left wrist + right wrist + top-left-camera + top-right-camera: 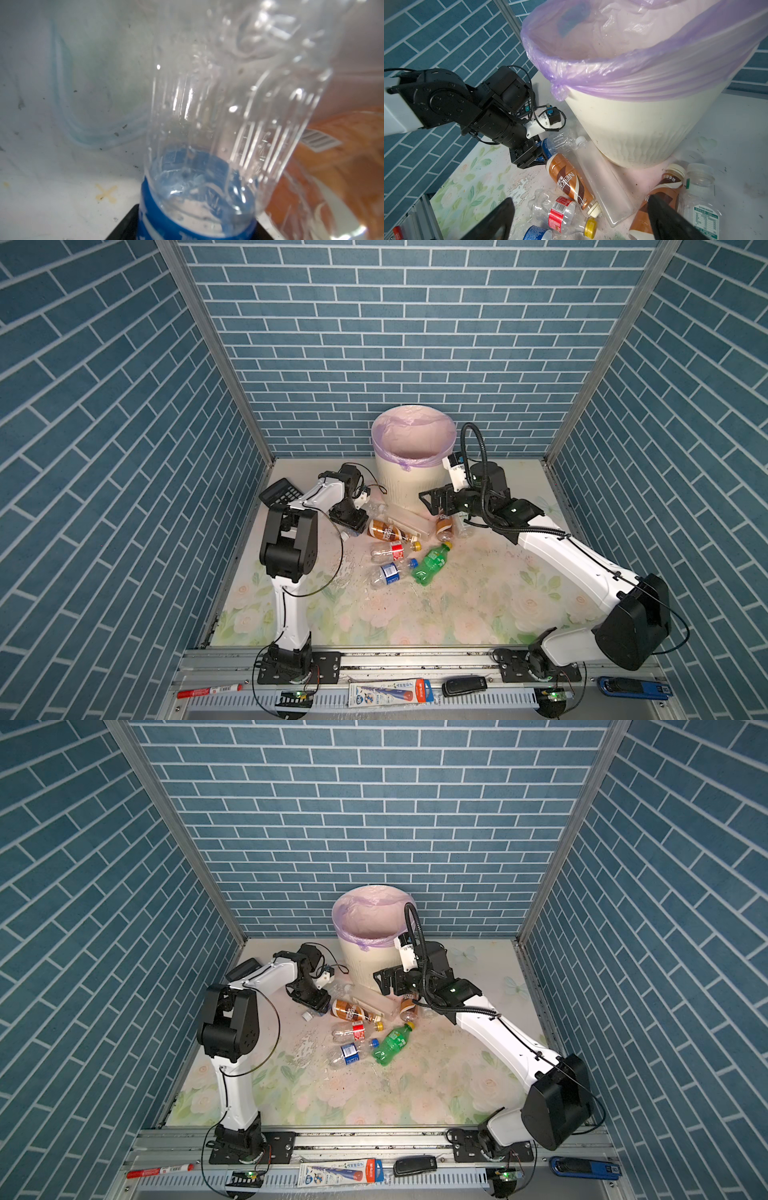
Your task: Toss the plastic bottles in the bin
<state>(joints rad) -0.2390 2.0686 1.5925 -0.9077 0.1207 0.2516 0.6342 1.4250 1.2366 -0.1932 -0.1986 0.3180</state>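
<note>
Nearest on the floral bench (478,605) lie a green bottle (430,566), a blue-capped bottle (390,572) and a red-labelled bottle (388,551), all short of the bin (399,485). Behind them the right jaws hang wide open and empty over a brown-labelled bottle (662,187). The left jaws flank a clear bottle (560,140) lying at the foot of the bin, farthest back; whether they pinch it I cannot tell.
</note>
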